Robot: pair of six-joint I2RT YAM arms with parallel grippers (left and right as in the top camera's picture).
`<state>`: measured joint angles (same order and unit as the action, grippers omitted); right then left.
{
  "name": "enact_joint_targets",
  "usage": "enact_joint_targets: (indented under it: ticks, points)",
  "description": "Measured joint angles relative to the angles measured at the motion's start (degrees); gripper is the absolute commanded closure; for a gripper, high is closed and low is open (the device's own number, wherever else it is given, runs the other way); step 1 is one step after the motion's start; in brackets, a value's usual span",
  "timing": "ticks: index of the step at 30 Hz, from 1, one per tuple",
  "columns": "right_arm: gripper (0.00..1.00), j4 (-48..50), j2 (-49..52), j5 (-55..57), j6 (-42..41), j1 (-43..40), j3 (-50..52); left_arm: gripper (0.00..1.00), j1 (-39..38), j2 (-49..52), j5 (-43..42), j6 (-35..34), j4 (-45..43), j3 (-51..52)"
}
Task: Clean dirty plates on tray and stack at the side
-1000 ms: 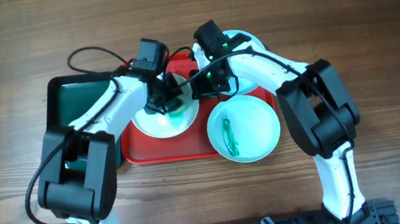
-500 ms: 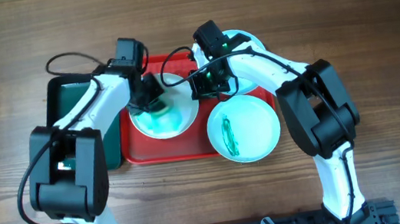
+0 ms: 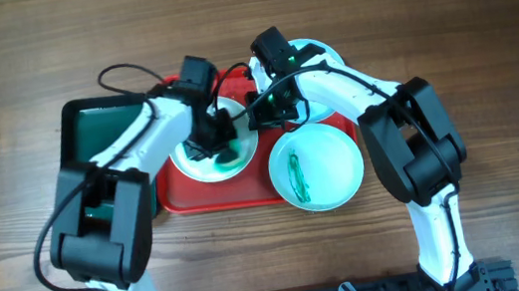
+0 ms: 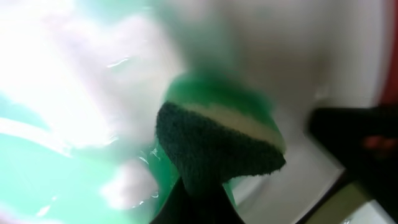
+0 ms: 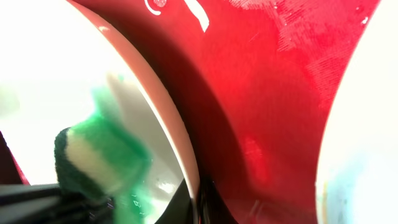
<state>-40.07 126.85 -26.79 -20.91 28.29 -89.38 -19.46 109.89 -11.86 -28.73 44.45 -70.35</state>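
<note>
Left pincer (image 3: 217, 143) farther right, sponge (image 4: 217, 143) on plate (image 3: 204, 170)

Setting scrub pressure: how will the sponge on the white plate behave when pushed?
The sponge looks soft, its foam bulging beside the dark scouring layer, so it probably squashes and bends. On the smeared, glossy white plate it likely slides easily.

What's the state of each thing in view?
Sponge: clamped in left jaws, pressed on white plate.
White plate: on red tray, green smeared, rim pinched by right jaws.
Front aqua plate: green streak in middle, untouched.
Back aqua plate: mostly hidden by right arm.
Dark green tray: left of red tray, untouched.
</note>
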Motion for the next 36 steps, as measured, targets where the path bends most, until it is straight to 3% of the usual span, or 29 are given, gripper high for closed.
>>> enact_joint_targets:
  ticks: [8,13,20,29,36]
  points:
    - [0.95,-2.6,-0.5,0.8,0.0,0.0,0.0,0.96,15.8,-1.2,3.9,1.2,13.2,-13.8]
    - [0.96,-8.1,-5.1,9.6,0.0,0.2,0.0,0.96,16.2,-4.6,2.8,2.1,13.8,-17.9]
    - [0.96,-10.3,-18.1,36.9,-0.2,8.0,-1.2,0.96,16.0,-4.7,2.0,2.1,14.3,-17.9]
    - [0.96,-11.2,-18.5,81.0,-1.6,27.9,-1.2,0.96,16.0,-4.7,1.9,2.1,14.3,-17.9]
    - [0.96,-11.2,-18.5,102.4,-2.0,34.6,-1.2,0.96,16.0,-4.7,1.9,2.1,14.3,-17.9]
